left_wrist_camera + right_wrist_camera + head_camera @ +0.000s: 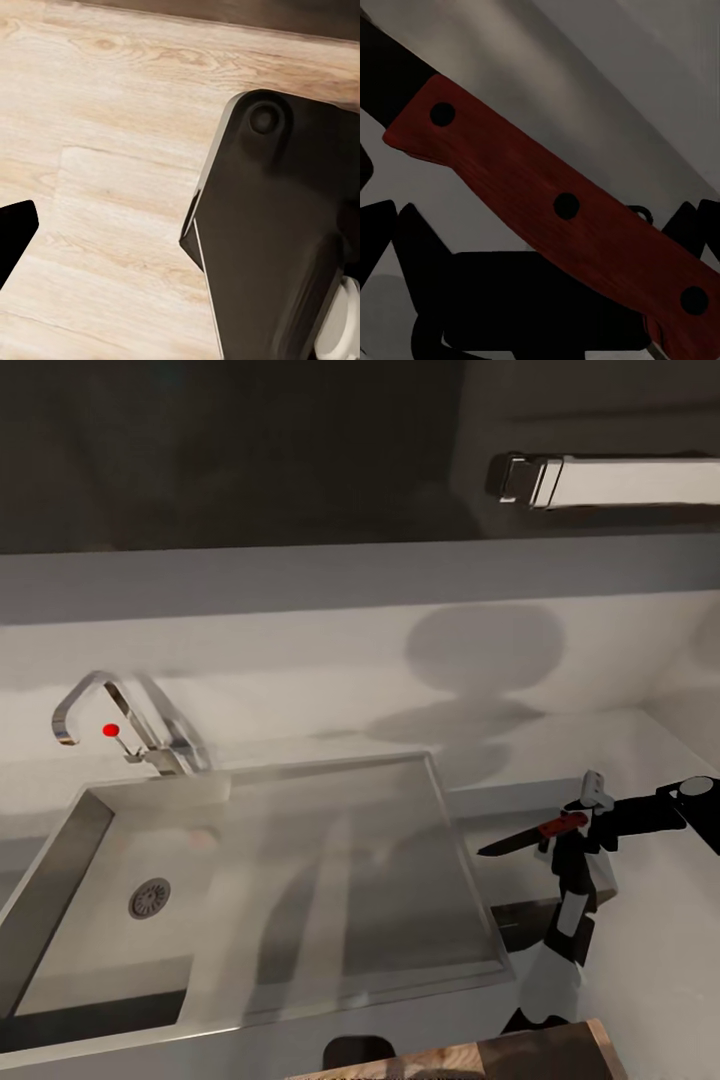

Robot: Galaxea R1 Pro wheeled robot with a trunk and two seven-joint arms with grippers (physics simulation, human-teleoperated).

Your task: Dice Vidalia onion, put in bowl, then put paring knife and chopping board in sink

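We saw the right gripper (572,828) closed on the red handle of the paring knife (530,834), its dark blade pointing toward the sink (300,880) and held just beyond the basin's right rim, above the countertop (660,960). In the right wrist view the handle (562,217) showed 3 dark rivets. We could not tell how the left gripper's fingers stood; its camera faced pale wooden flooring (112,187).

Right arm is stretched out forward, right gripper (572,828) clamped on the paring knife (535,834), blade pointing left, held up in the air.
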